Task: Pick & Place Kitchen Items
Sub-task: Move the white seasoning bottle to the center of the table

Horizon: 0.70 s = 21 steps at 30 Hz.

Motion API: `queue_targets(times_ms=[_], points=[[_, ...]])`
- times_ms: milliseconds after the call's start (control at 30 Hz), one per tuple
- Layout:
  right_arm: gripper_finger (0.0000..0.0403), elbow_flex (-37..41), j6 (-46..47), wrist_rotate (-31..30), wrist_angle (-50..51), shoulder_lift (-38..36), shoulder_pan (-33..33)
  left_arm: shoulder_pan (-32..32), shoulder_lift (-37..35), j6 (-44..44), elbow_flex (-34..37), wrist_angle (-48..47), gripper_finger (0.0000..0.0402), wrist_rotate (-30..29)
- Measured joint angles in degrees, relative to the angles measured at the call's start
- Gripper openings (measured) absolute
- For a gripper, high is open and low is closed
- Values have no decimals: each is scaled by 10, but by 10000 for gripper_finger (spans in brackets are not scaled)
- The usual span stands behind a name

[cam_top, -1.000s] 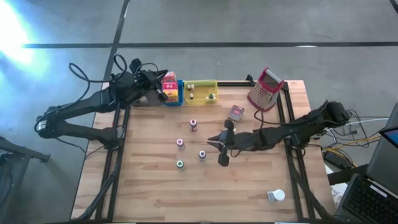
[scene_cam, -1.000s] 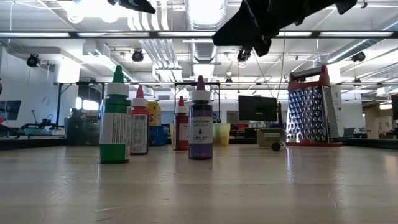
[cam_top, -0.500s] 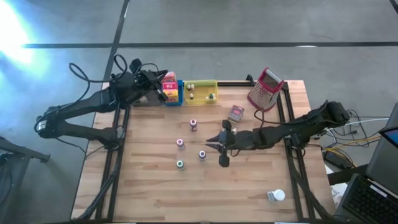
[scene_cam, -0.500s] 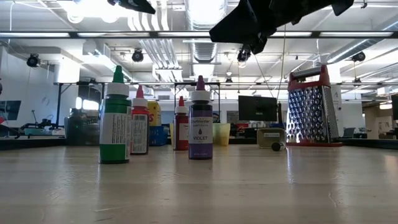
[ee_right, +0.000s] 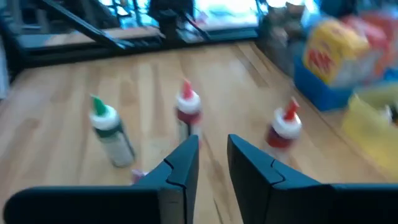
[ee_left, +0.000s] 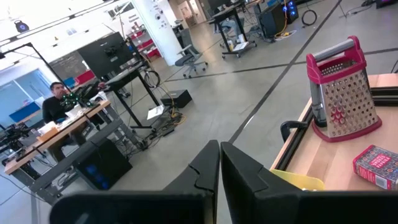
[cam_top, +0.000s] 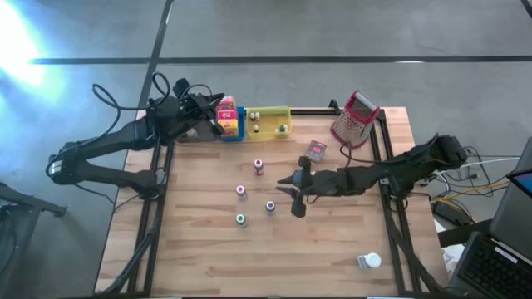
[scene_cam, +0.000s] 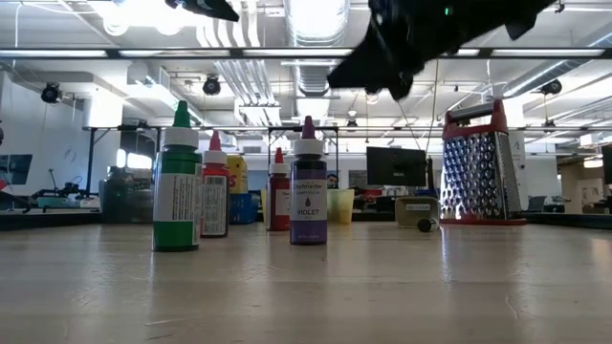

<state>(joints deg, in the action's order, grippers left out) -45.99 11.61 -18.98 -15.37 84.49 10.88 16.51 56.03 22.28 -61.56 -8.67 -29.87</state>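
**A:** What does the overhead view show?

**B:** A wooden tabletop (cam_top: 332,249). The left gripper (cam_top: 218,126) waits at the far left edge beside a blue tray (cam_top: 232,127) holding a red box (cam_top: 225,115), with a yellow tray (cam_top: 268,121) next to it. The right gripper (cam_top: 293,198) hangs above the middle of the tabletop, just beside the purple-capped bottle (cam_top: 270,206). Near it stand a green-capped bottle (cam_top: 240,219) and two pink-capped bottles (cam_top: 241,190). A small pink box (cam_top: 316,150) lies near the grater (cam_top: 355,119), and a white-capped jar (cam_top: 368,261) sits well apart at the near right corner.

**A:** And from tabletop height?

**B:** Four bottles stand upright in a loose row: green (scene_cam: 178,182), two with red tips, and one labelled violet (scene_cam: 308,186). The right arm's dark shape crosses the top, above them. The grater stands to the right.

**A:** The left wrist view?

**B:** Its jaws are pressed together, holding nothing. Beyond them are the grater, the pink box, and a person seated at a far desk.

**A:** The right wrist view?

**B:** Its jaws stand slightly apart and empty. Ahead, blurred, are the green-tipped bottle and two red-tipped ones, all upright.
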Motion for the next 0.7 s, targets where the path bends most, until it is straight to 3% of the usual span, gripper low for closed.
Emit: queue_targets(times_ms=[267,500,700], points=[[44,47,81,-2,36,-21,-37,0,0,0,0,0,22,0],[28,82,99,-6,90,-95,-30,0,0,0,0,0,22,0],[34,140,108,-69,103,-175,-31,0,0,0,0,0,22,0]])
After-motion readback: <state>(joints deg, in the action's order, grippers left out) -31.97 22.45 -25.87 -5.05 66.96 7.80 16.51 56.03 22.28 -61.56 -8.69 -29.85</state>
